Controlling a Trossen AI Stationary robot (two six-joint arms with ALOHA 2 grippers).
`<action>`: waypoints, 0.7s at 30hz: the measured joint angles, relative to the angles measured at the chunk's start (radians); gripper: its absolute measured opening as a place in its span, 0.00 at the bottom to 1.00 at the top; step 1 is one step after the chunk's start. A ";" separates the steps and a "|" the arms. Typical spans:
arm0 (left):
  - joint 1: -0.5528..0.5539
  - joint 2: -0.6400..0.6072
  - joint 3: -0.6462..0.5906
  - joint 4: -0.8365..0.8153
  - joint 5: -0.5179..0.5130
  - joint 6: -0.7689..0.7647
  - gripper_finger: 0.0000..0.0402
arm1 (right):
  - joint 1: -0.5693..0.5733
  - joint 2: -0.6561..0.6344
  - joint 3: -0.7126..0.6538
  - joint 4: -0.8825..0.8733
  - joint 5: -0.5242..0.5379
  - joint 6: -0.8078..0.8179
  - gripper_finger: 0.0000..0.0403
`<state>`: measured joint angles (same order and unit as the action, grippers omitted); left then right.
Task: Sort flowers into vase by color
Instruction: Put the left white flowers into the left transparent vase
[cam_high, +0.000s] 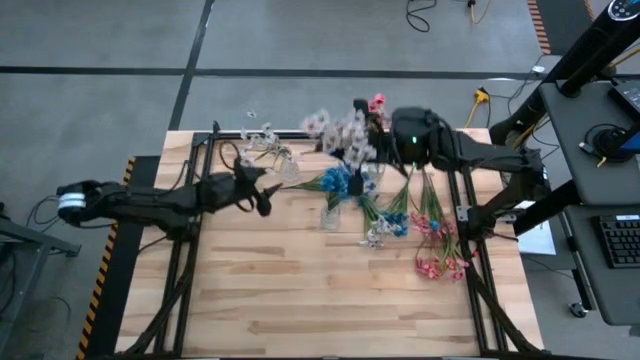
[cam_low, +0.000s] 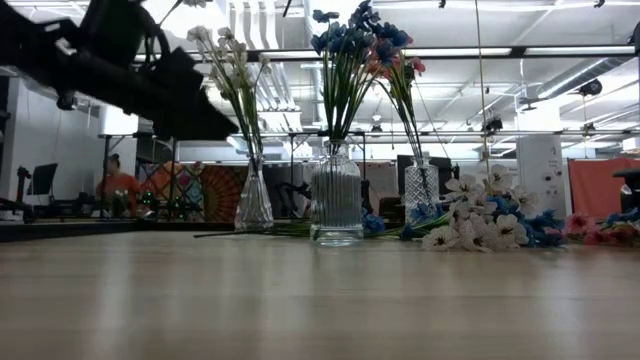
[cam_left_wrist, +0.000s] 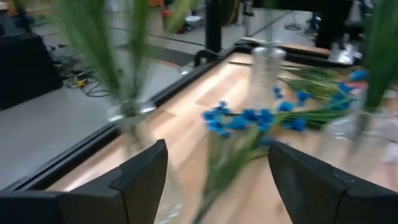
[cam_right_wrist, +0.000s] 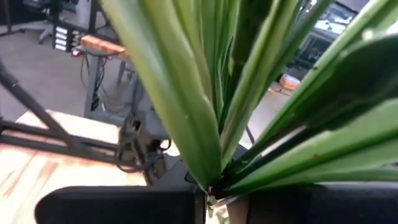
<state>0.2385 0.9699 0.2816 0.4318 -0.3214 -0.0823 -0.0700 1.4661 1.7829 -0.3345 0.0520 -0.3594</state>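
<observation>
My right gripper (cam_right_wrist: 208, 194) is raised over the table's far middle, shut on a spray with pale white blossoms (cam_high: 336, 130). My left gripper (cam_left_wrist: 217, 152) stands open and empty left of the vases, raised to about the height of the vase tops. Three glass vases stand upright on the table. One holds white flowers (cam_low: 253, 205), a ribbed one holds blue flowers (cam_low: 337, 205), and the farthest holds pink flowers (cam_low: 422, 190). Loose blue flowers (cam_left_wrist: 249, 118) lie on the wood ahead of my left gripper. My right gripper pinches the bundled green stems and leaves (cam_right_wrist: 214, 168) of the white spray between its two fingers. The leaves fan out from the fingers toward the camera. The spray is lifted clear of the table, its blossoms (cam_high: 336, 130) toward the table's left of the gripper.
Loose sprays lie on the table's right half: blue (cam_high: 392, 215), white (cam_high: 375, 236) and pink (cam_high: 440, 255). The near half of the wooden table (cam_high: 300, 300) is bare. Black frame rails (cam_high: 185, 260) run along both table sides.
</observation>
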 joint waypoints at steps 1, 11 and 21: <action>0.041 -0.007 -0.013 0.017 0.034 0.003 0.65 | -0.020 0.007 0.015 0.001 -0.016 0.001 0.06; 0.233 0.102 -0.037 0.171 0.174 0.126 0.65 | -0.118 0.156 0.171 -0.107 -0.133 0.079 0.06; 0.288 0.329 -0.033 0.398 0.235 0.130 0.65 | -0.125 0.239 0.261 -0.149 -0.133 0.091 0.06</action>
<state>0.5265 1.2993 0.2481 0.8303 -0.0868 0.0479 -0.1951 1.7053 2.0441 -0.4831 -0.0808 -0.2688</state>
